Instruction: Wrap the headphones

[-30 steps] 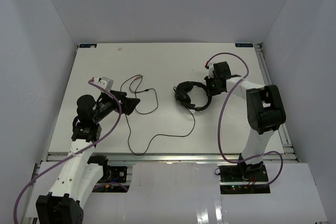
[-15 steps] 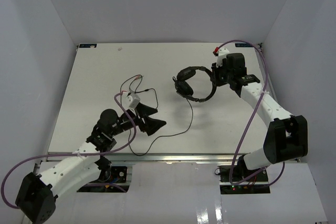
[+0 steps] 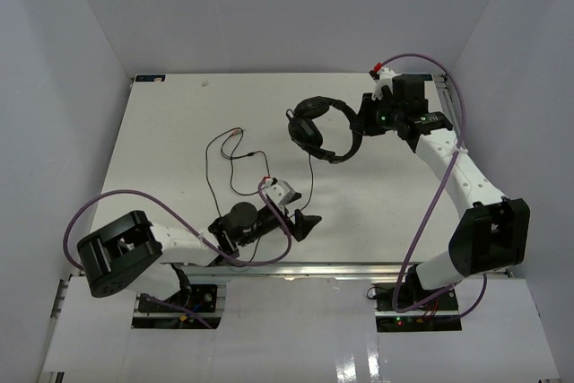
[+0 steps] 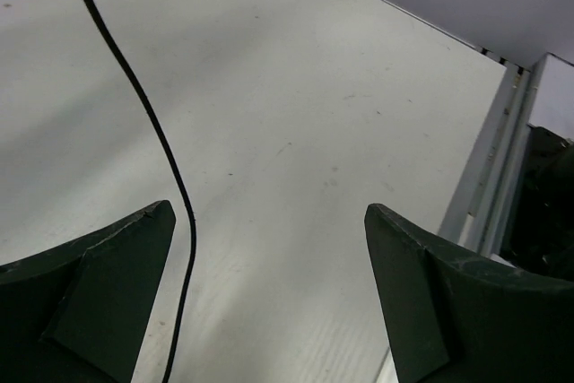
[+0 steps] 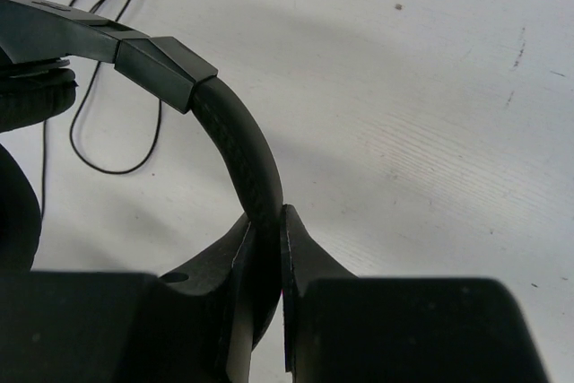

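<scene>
Shifted farther back, black headphones (image 3: pixel 309 132) trail thin cord (image 4: pixel 154 127)

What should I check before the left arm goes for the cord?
1. Hold: right gripper shut on the headband of the headphones: ok.
2. Jaws: left gripper open: ok.
3. Aim: cord inside its gap, close beside one finger: ok.
4. Loose end: plug lying free on the table: ok.
5. Knots in the cord: cannot tell.
</scene>
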